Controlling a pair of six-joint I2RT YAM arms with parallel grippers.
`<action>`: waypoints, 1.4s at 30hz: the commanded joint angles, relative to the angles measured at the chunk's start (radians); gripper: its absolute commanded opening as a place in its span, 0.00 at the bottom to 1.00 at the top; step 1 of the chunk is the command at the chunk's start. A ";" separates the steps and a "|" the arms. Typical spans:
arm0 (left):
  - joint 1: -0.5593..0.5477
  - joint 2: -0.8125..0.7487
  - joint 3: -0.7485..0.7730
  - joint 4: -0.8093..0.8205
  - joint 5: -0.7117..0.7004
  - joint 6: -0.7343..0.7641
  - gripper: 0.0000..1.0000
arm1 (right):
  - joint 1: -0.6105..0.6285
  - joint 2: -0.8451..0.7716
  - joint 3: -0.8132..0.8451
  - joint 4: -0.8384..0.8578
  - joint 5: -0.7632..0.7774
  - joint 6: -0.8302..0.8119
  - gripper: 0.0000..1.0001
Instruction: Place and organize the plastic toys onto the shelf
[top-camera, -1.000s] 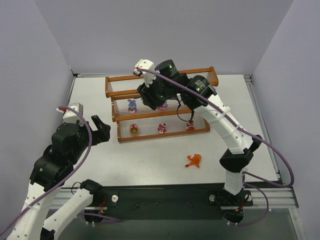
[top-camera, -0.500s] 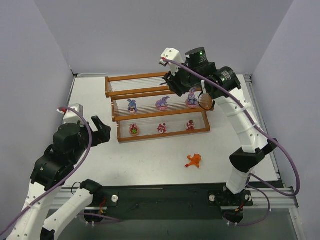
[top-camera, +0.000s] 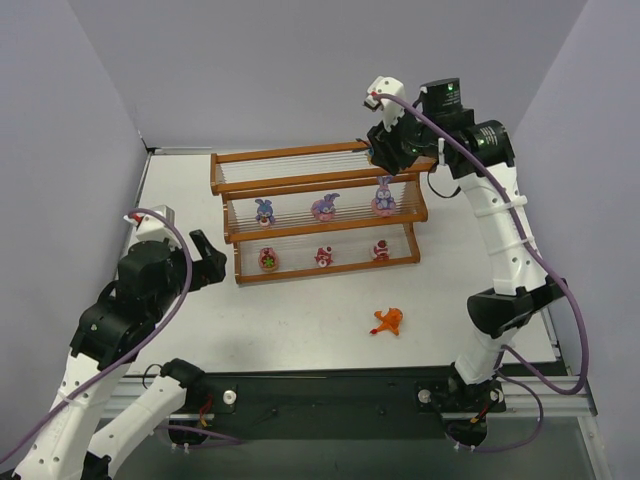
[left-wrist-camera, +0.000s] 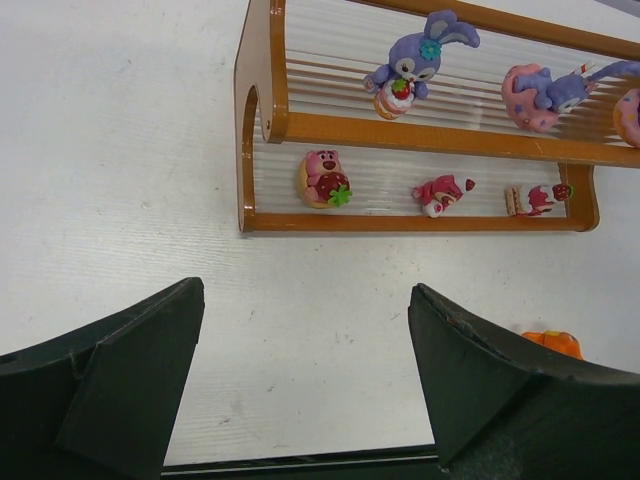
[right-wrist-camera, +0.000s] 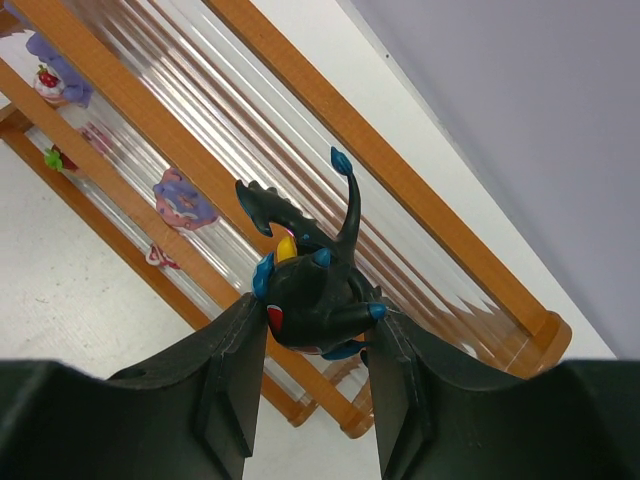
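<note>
i've got the right gripper (right-wrist-camera: 312, 335) clamped on the black winged toy (right-wrist-camera: 305, 290), blue-tipped with red and yellow spots, poking out beyond the fingertips (right-wrist-camera: 240, 340) above the shelf (right-wrist-camera: 435, 208). the left gripper (left-wrist-camera: 305, 330) has its fingers wide apart.

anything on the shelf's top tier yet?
No toy shows on the rods of the top tier. The right gripper, shut on the black winged toy, covers its right end in the top view, so that part is unseen.

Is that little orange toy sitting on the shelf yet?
No, the orange toy lies on the white table, in front of the shelf and apart from it.
</note>
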 joint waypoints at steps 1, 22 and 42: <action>0.005 0.015 -0.002 0.056 0.008 -0.015 0.93 | -0.023 0.013 0.014 -0.006 -0.101 -0.023 0.15; 0.005 0.072 0.004 0.082 0.014 0.018 0.93 | -0.059 0.122 0.094 -0.012 0.029 -0.056 0.15; 0.005 0.095 0.041 0.094 0.000 0.040 0.93 | -0.071 0.113 0.009 0.015 -0.003 -0.070 0.31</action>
